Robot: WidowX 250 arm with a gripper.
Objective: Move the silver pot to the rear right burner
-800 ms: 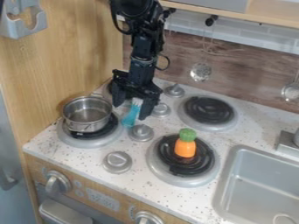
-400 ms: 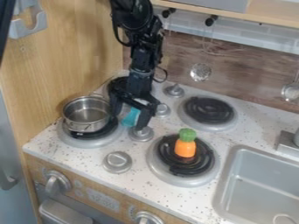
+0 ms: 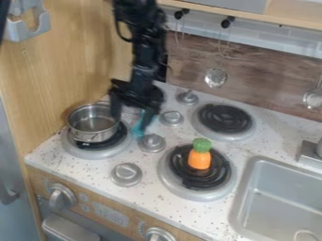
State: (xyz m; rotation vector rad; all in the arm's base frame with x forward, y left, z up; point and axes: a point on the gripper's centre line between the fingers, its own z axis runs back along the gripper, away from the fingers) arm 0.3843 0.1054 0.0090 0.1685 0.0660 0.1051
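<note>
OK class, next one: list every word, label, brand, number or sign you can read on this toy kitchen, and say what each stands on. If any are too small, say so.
Display panel on the wooden stove front: pale, digit-like marks, too small to read with certainty.
No other lettering, number or sign can be made out.

I stood before a toy kitchen: a speckled surface (image 3: 69, 162) with coiled burners (image 3: 225, 118), a sink (image 3: 280, 197) set in it, and ladles (image 3: 215, 77) hung along the back wall (image 3: 264, 89).
</note>
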